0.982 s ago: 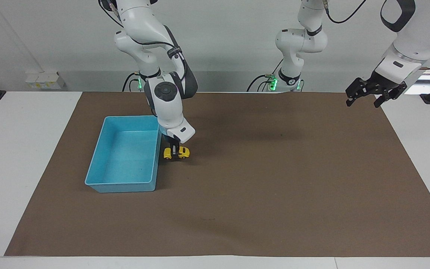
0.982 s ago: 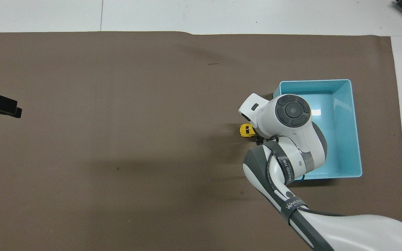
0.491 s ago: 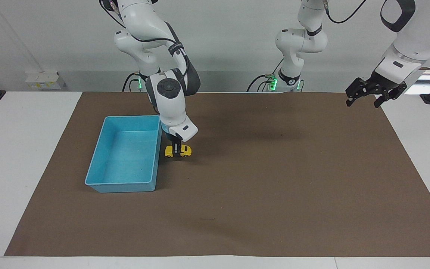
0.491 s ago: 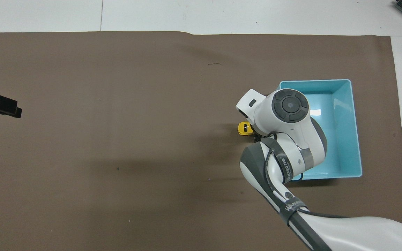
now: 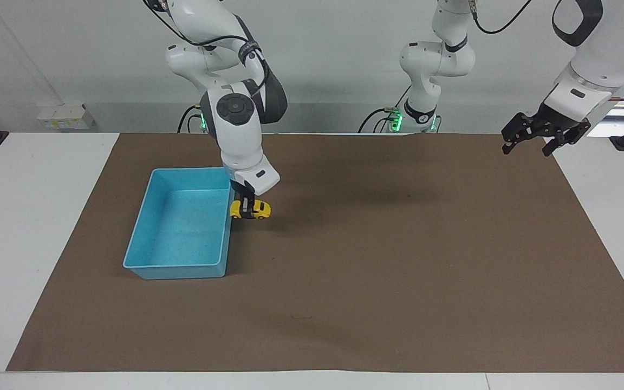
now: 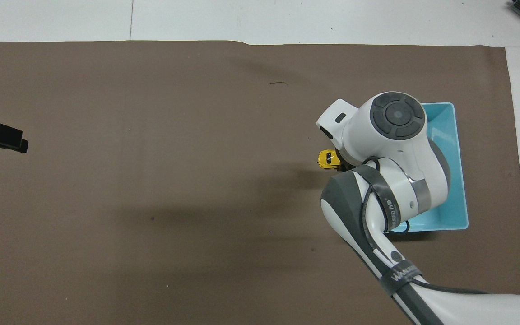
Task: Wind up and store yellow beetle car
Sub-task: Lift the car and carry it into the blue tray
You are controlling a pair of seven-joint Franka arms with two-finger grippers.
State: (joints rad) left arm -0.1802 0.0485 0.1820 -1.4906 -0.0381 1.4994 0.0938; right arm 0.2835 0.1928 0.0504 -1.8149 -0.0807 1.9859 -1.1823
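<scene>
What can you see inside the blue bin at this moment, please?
Nothing shows on the blue bin's floor in the facing view. The yellow beetle car hangs outside it, in the right tool.

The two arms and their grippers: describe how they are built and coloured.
Both arms are glossy white, rounded segments with dark grey joint bands and round grey caps. Black cables run along them, and green lights glow at their bases. The right arm carries grey lettering near its wrist. The left gripper and right gripper are black, with two slim fingers.
</scene>
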